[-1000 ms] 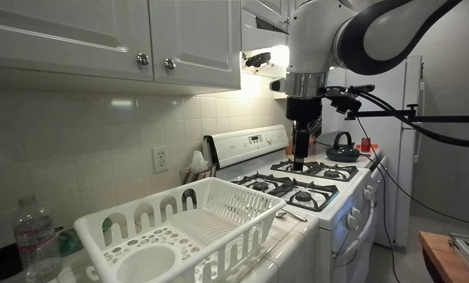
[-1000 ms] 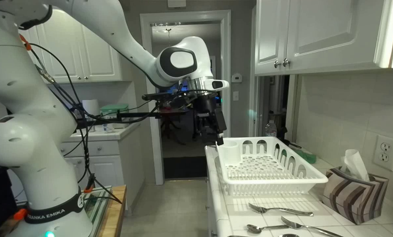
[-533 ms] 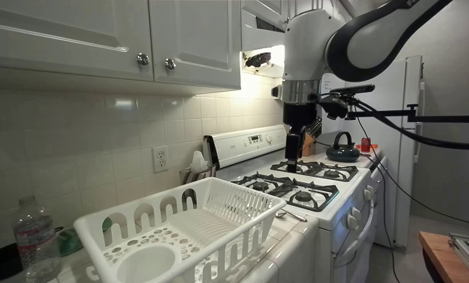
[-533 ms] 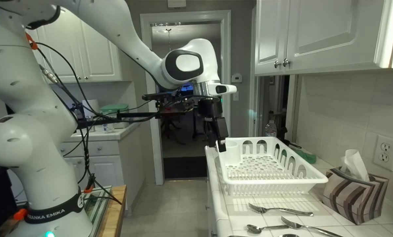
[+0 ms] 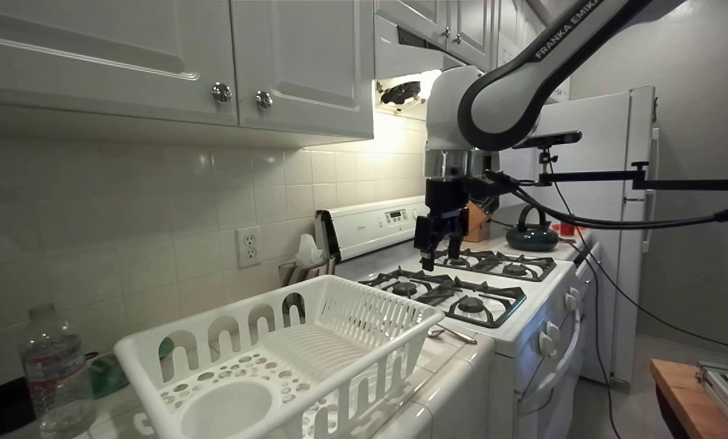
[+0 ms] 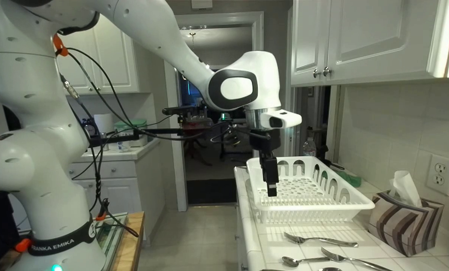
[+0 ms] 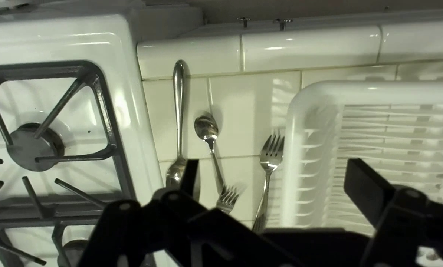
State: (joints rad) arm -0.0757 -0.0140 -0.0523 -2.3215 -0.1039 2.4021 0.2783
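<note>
Visibly, a fork (image 7: 269, 159) is lying on the bench (image 6: 273, 244) below the claw (image 7: 272, 175), which is hanging with its two jaws standing wide apart. In the wrist view, that fork is showing between the jaws, just beside the rim of a white dish rack (image 7: 290, 167) on its right. Left of it, a small spoon (image 7: 211, 142) is resting, its handle reaching to the tines of a second fork (image 7: 227, 200); whether those two are touching, the view is leaving unclear. A large spoon (image 7: 179, 137) is lying farther left, beside the stove (image 7: 132, 122). In an exterior view, both forks are lying on the near side of the dish rack, and a striped tissue box (image 6: 401, 226) is standing to the right with a tissue (image 6: 407, 186) poking up. A dark kettle (image 5: 531, 238) is sitting past the stove at the far end in an exterior view, and a plastic bottle (image 5: 56, 372) is standing at the near left, beside the dish rack.
</note>
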